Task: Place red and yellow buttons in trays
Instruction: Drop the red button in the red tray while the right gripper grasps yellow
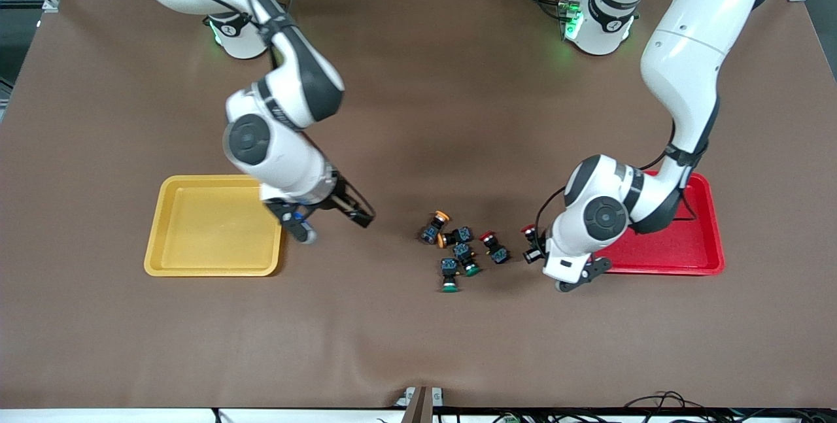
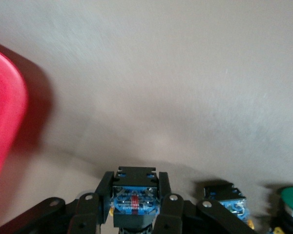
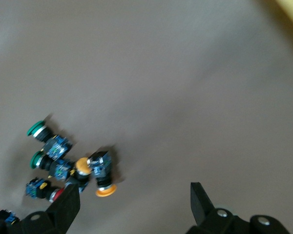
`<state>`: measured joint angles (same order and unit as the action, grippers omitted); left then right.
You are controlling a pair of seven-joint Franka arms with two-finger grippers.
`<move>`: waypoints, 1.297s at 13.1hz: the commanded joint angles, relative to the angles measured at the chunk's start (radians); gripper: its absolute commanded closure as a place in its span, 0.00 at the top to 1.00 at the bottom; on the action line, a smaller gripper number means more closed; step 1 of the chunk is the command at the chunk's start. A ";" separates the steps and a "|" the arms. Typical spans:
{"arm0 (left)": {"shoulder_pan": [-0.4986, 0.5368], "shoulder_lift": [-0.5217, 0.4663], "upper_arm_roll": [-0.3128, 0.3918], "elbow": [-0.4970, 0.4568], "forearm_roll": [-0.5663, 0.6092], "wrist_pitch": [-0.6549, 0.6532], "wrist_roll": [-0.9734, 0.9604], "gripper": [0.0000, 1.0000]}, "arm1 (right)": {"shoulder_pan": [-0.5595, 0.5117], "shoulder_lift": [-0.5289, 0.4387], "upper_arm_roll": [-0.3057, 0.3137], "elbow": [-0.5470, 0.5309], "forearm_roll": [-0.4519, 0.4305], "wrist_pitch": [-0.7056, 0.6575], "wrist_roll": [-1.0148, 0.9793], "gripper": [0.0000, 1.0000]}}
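Left gripper (image 2: 136, 204) clamped on a red button (image 1: 531, 244) just above the tabletop, just beside the red tray (image 1: 709, 227). Right gripper (image 1: 337, 220), fingers apart, hovers beside the yellow tray (image 1: 157, 240) (remaining buttons (image 1: 461, 246) clustered between the trays).

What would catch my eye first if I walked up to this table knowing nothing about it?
Probably the two shallow plastic trays, the yellow tray at the right arm's end and the red tray at the left arm's end. Between them lies a small cluster of push-button switches with orange, red and green caps. The left gripper is shut on a red-capped switch beside the red tray; the right gripper hangs open beside the yellow tray.
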<state>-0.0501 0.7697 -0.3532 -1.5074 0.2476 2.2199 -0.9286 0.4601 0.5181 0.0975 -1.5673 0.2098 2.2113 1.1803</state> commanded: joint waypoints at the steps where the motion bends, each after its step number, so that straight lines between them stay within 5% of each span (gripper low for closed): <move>1: 0.044 -0.082 0.000 -0.027 0.027 -0.077 0.066 0.00 | 0.084 0.098 -0.012 0.067 0.007 0.094 0.045 1.00; 9: 0.297 -0.093 -0.007 -0.047 0.029 -0.140 0.503 0.00 | 0.212 0.298 -0.021 0.174 -0.078 0.275 0.121 1.00; 15: 0.414 -0.030 0.000 -0.079 0.102 -0.068 0.715 0.00 | 0.327 0.470 -0.131 0.339 -0.118 0.304 0.182 1.00; 16: 0.429 -0.023 0.000 -0.088 0.149 -0.045 0.723 0.00 | 0.331 0.471 -0.131 0.337 -0.125 0.303 0.180 0.97; 17: 0.441 -0.014 0.000 -0.093 0.180 -0.040 0.743 0.00 | 0.331 0.470 -0.131 0.336 -0.133 0.294 0.177 0.81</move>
<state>0.3645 0.7478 -0.3449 -1.5796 0.3628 2.1501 -0.2166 0.7775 0.9614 -0.0159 -1.2834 0.1045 2.5228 1.3313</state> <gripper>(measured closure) 0.595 0.035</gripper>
